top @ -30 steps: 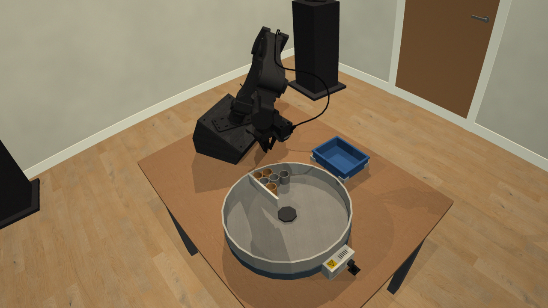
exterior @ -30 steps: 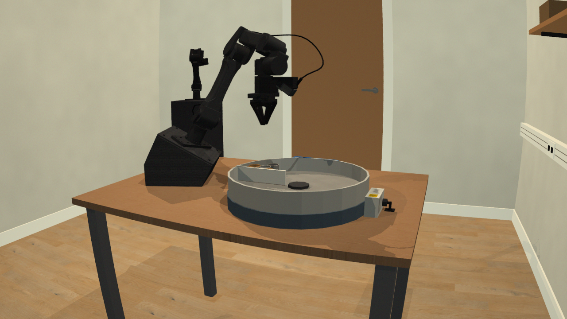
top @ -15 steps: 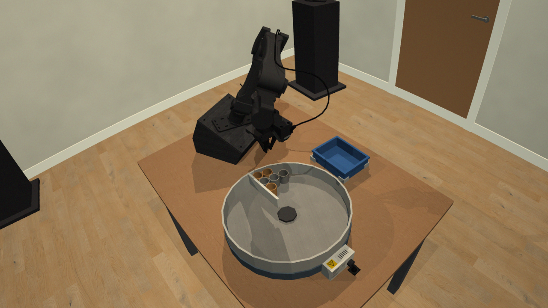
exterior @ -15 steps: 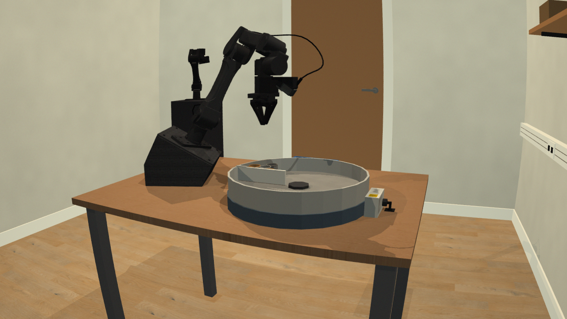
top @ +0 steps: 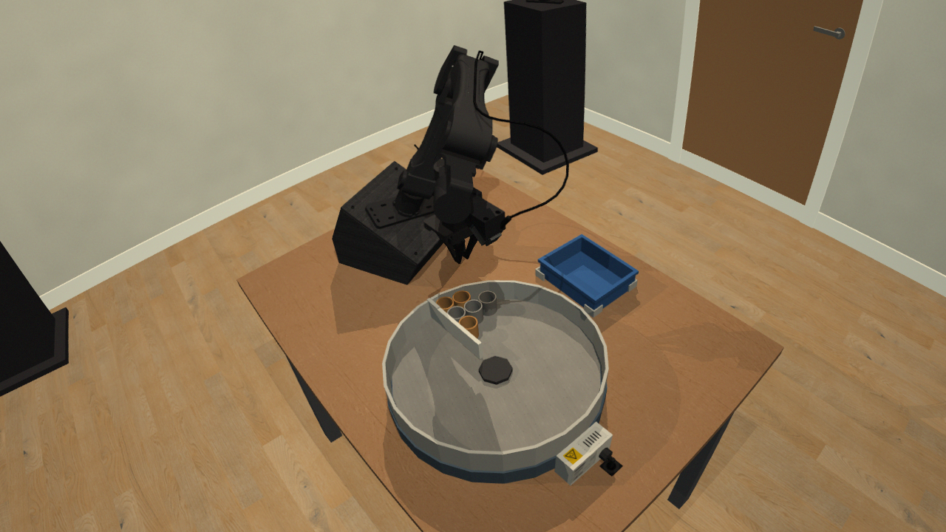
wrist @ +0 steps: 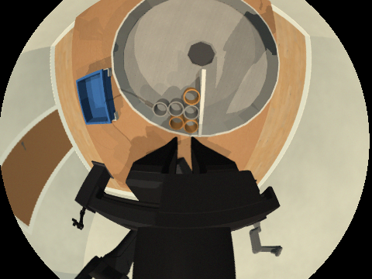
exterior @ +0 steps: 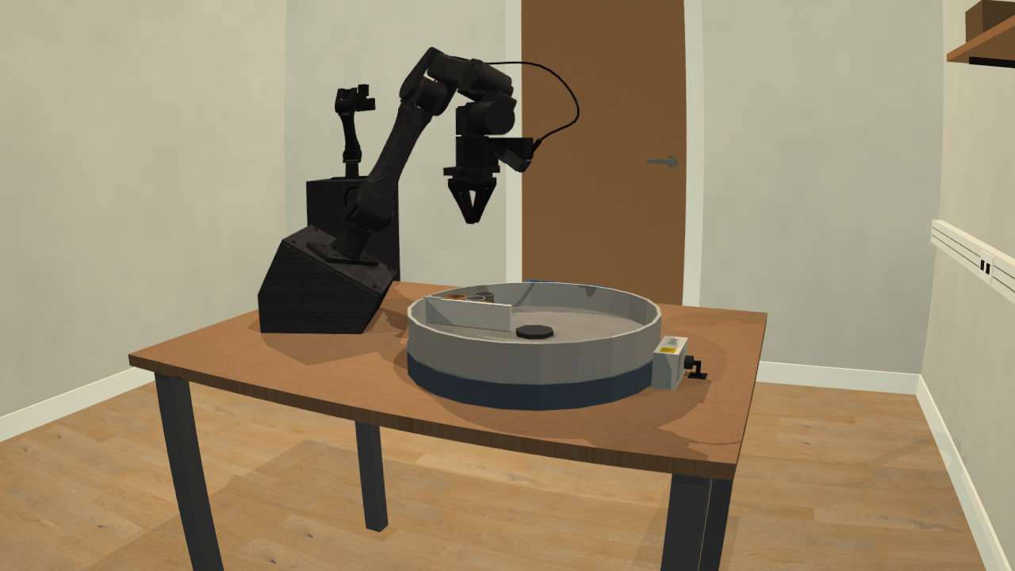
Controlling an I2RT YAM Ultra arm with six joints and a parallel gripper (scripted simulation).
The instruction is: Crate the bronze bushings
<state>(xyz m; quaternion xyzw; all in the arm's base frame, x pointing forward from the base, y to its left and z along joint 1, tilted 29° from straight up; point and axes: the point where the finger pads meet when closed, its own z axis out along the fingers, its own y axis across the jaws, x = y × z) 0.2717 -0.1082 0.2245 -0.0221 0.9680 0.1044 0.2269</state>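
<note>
Bronze rings (top: 472, 330) (exterior: 455, 296) (wrist: 184, 97): count 3, all inside the round tray (top: 502, 462) (exterior: 532, 362) (wrist: 118, 54), forward of and below the claw (top: 463, 259) (exterior: 473, 220) (wrist: 184, 141). Two lie near the tray's claw-side wall; one is farther out, beside the single white divider (top: 456, 325) (exterior: 468, 314) (wrist: 202, 101). Steel rings (top: 488, 304) (exterior: 485, 296) (wrist: 153, 108): count 3, clustered with the bronze ones. Claw: 1, raised, two fingers slightly apart, nothing between them. Blue bin (top: 568, 285) (wrist: 111, 97): 1, forward and left of the claw, outside the tray, holding 0 rings. It sits level within its corner brackets (top: 593, 309) (wrist: 116, 115), 3 visible from the top. One dark hub (top: 495, 369) (exterior: 534, 331) (wrist: 201, 53) lies beyond the rings from the claw.

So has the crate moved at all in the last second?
No. In the top view, the crate sits at the same place against the turntable wall, with no visible shift any way and its corner guides around it.
</note>
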